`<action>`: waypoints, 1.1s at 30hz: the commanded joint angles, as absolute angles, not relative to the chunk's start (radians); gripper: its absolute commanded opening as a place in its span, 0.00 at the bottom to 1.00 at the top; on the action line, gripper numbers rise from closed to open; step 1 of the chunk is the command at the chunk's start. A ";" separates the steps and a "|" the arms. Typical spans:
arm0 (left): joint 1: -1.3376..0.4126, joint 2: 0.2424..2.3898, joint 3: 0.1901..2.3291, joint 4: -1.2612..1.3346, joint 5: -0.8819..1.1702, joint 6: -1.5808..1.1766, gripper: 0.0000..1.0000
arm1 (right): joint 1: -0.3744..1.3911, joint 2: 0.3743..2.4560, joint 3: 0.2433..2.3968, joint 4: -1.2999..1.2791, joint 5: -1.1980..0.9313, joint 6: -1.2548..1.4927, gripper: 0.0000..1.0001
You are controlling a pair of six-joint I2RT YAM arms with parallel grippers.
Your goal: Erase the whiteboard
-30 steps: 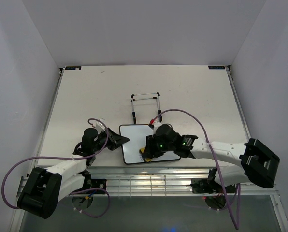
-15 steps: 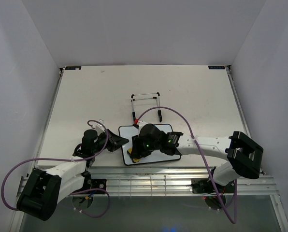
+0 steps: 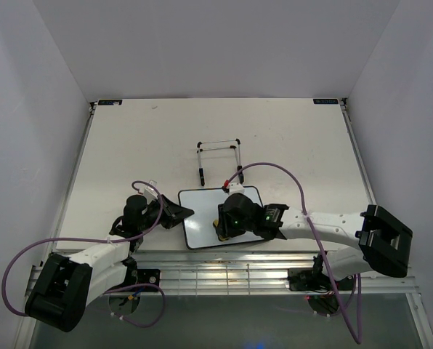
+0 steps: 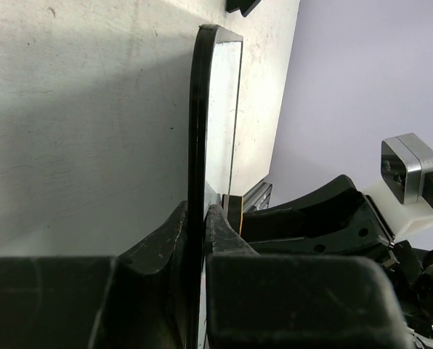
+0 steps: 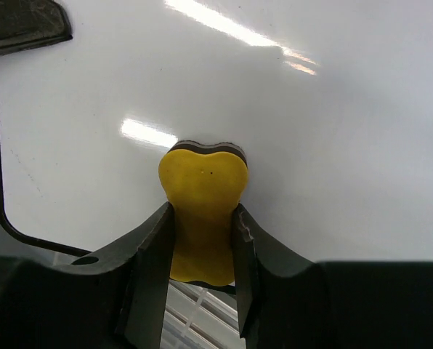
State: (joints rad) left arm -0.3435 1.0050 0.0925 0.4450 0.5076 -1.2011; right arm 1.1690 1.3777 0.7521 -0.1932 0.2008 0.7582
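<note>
The whiteboard (image 3: 202,214) lies flat near the table's front edge, white with a thin black rim; no writing shows on it. My left gripper (image 3: 181,211) is shut on its left edge; in the left wrist view the black rim (image 4: 196,131) runs between the jaws. My right gripper (image 3: 222,231) is shut on the yellow eraser (image 5: 202,207) and presses it on the board's white face (image 5: 318,131) near the front edge. The eraser peeks out under the gripper in the top view (image 3: 220,235).
The thin silver metal stand (image 3: 220,158) stands just behind the board. Metal rails (image 3: 224,275) run along the table's near edge under both arms. Purple cables loop off each wrist. White walls close the table on three sides.
My right gripper with the eraser swept left across the board, then back right to about the middle of its front part. The left gripper and the board stayed put.
</note>
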 commanded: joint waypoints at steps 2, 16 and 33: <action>-0.347 0.985 0.117 0.456 0.479 -1.226 0.00 | 1.203 1.472 0.725 -0.445 0.238 0.735 0.22; -0.347 0.962 0.117 0.449 0.471 -1.241 0.00 | 1.354 1.649 1.000 -0.336 0.124 0.730 0.22; -0.347 0.913 0.124 0.361 0.450 -1.229 0.00 | 0.953 1.353 0.370 -0.239 0.019 0.741 0.22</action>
State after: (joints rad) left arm -0.3424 0.9501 0.0875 0.3759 0.4927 -1.1942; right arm 0.9985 1.2942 0.5652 -0.0021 0.0959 0.7677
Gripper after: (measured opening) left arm 0.182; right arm 0.394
